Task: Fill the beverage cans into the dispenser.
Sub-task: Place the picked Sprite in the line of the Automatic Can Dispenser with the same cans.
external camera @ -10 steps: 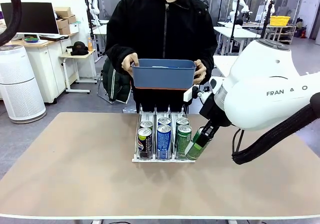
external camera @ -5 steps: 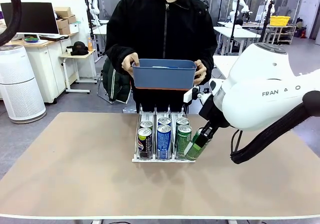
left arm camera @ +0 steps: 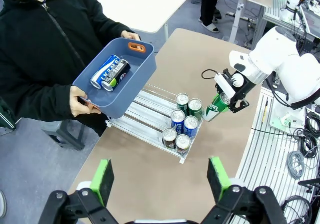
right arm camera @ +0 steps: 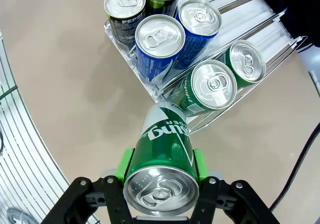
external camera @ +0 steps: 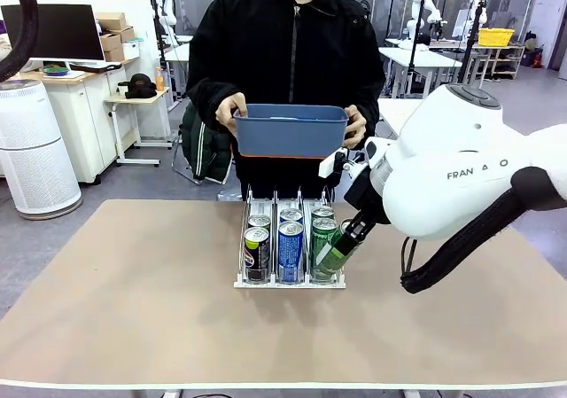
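Note:
The dispenser [external camera: 290, 284] stands mid-table with several beverage cans upright in its three lanes: black [external camera: 256, 253], blue [external camera: 290, 251] and green [external camera: 323, 238] at the front. My right gripper [external camera: 353, 236] is shut on a green can [right arm camera: 161, 154], which is tilted, its lower end at the front right corner of the dispenser [right arm camera: 250, 22] beside the green lane. The left wrist view shows that can [left arm camera: 216, 107] just right of the rack [left arm camera: 145, 102]. My left gripper [left arm camera: 161, 179] hangs open high above the table, holding nothing.
A person at the far side holds a blue bin [external camera: 291, 132] in both hands above the back end of the rack; two more cans [left arm camera: 111, 73] lie in it. Bare tabletop lies left of, right of and in front of the rack.
My right gripper has carried the tilted green can leftward, from beside the rack to its front right corner. The person and the bin have stayed still.

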Available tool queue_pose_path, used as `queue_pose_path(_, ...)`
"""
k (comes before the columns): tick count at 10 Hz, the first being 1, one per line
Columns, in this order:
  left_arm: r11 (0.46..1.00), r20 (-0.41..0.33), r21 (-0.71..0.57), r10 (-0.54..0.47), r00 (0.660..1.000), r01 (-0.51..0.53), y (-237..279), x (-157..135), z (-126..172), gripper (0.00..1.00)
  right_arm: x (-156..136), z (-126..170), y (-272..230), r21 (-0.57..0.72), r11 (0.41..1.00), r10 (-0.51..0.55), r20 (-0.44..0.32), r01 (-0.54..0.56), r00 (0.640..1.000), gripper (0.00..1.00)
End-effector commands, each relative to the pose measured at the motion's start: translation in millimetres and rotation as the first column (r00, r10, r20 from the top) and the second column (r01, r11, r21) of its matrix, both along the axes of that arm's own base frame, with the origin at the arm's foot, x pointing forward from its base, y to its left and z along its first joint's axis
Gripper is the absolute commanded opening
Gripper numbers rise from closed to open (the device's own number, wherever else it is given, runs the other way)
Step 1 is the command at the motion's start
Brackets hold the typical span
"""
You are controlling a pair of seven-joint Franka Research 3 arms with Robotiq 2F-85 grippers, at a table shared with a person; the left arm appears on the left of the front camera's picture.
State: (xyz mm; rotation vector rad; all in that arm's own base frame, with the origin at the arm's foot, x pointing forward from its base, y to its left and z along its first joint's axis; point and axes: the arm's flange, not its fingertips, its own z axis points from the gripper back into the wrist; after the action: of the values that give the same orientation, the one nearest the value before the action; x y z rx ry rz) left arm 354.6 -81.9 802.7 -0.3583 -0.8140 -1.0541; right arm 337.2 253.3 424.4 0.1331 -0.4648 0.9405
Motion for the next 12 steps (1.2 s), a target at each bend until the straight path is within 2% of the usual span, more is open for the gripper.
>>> queue_pose_path(1, 1.000, -0.006, -0.007, -0.007, 1.000, 0.007, 0.3, -0.4, -0.8, 1.00, 13.3, -5.8, 4.9, 0.009, 1.000, -0.019, 0.062, 0.019, 0.998, 0.58)
queue_pose_path(5, 1.000, -0.006, -0.007, -0.007, 1.000, 0.007, 0.3, -0.4, -0.8, 1.00, 29.9, -13.3, 13.1, -0.002, 0.999, -0.050, 0.103, 0.050, 0.993, 0.58)
queue_pose_path(10, 1.000, -0.006, -0.007, -0.007, 1.000, 0.007, 0.3, -0.4, -0.8, 1.00, 49.4, -9.4, 20.7, 0.002, 0.998, -0.066, 0.103, 0.066, 0.993, 0.58)
queue_pose_path(11, 1.000, -0.006, -0.007, -0.007, 1.000, 0.007, 0.3, -0.4, -0.8, 1.00, 55.1, -12.5, 23.2, -0.030, 0.998, -0.058, 0.078, 0.061, 0.995, 0.58)
queue_pose_path(12, 1.000, -0.006, -0.007, -0.007, 1.000, 0.007, 0.3, -0.4, -0.8, 1.00, 59.3, -16.6, 26.7, -0.058, 0.997, -0.043, 0.024, 0.045, 0.999, 0.58)
